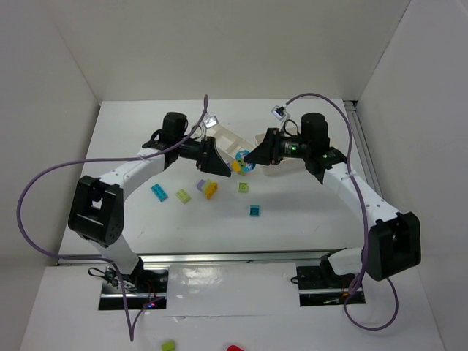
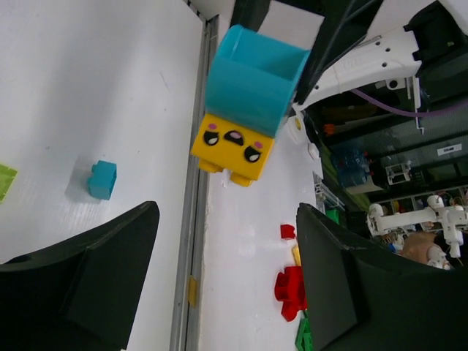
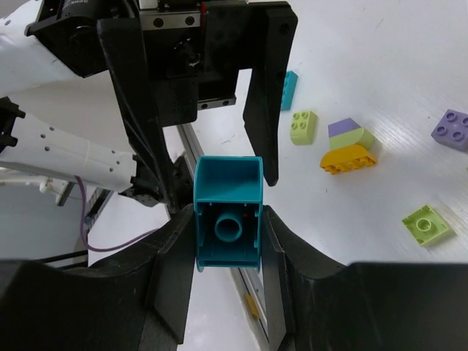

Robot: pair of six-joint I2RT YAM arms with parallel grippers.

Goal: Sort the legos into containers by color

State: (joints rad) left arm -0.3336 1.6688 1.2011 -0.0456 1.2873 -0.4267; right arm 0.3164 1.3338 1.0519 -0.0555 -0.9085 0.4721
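My right gripper [image 3: 228, 217] is shut on a teal lego [image 3: 228, 186], held in the air over the middle of the table. In the left wrist view that teal lego [image 2: 252, 77] has a yellow lego with a face [image 2: 232, 146] stuck to its end. My left gripper [image 2: 227, 212] faces it, open, with the pair just beyond its fingertips and nothing between them. In the top view both grippers meet at the teal and yellow pair [image 1: 240, 162]. Two white containers [image 1: 227, 140] [image 1: 281, 171] lie behind the grippers, mostly hidden. Loose legos lie nearer: cyan [image 1: 159, 191], lime [image 1: 183, 196], a lavender and yellow stack [image 1: 207, 188], lime [image 1: 243, 188], cyan [image 1: 255, 210].
The left gripper's fingers [image 3: 265, 95] stand straight ahead in the right wrist view. A lavender lego [image 3: 453, 130] and a flat lime one [image 3: 428, 224] lie to its right. Red pieces [image 2: 292, 281] lie beyond the table's metal edge rail [image 2: 191, 241]. White walls enclose the table.
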